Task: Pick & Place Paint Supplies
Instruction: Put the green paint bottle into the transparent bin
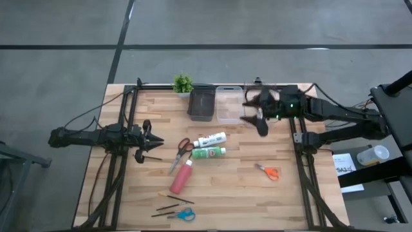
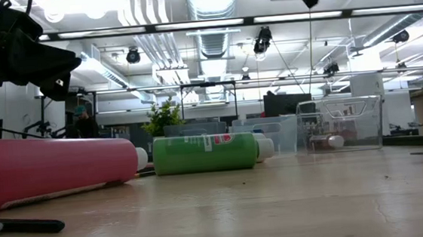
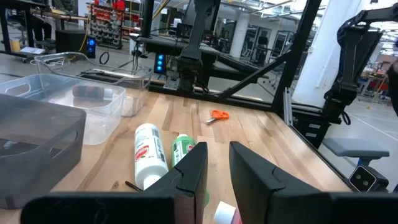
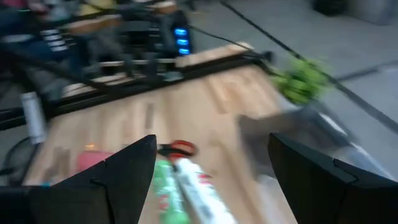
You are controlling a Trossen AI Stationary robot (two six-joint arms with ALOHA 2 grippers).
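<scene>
supplies: we're seeing most still lying loose on the table [image 1: 270, 200]. White tube [image 1: 211, 140] and green tube [image 1: 208, 153] are lying side by side mid-table, red-handled scissors [image 1: 182, 151] just beside them, pinkish-red tube [image 1: 181, 176] nearer the front edge.
front edge: blue-handled scissors [image 1: 185, 214] and thin dark brushes [image 1: 168, 207] are sitting near it; orange-handled scissors [image 1: 268, 171] are lying apart toward the right edge.
bins: clear bin [image 1: 229, 104] and dark bin [image 1: 201, 104] are sitting at the back edge; one small item looks already in the clear one.
progress: we're judging this early, nearly everything is left to move.
right gripper [image 1: 261, 122]: hanging just beside the clear bin, fingers spread wide, carrying nothing.
left gripper [image 1: 149, 136]: waiting near the left edge, narrow gap, nothing in it.
surface: light wood planks on a dark frame; potted plant [image 1: 183, 83] at the back edge.
room: grey concrete floor, open lab with ceiling lights and racks behind.
</scene>
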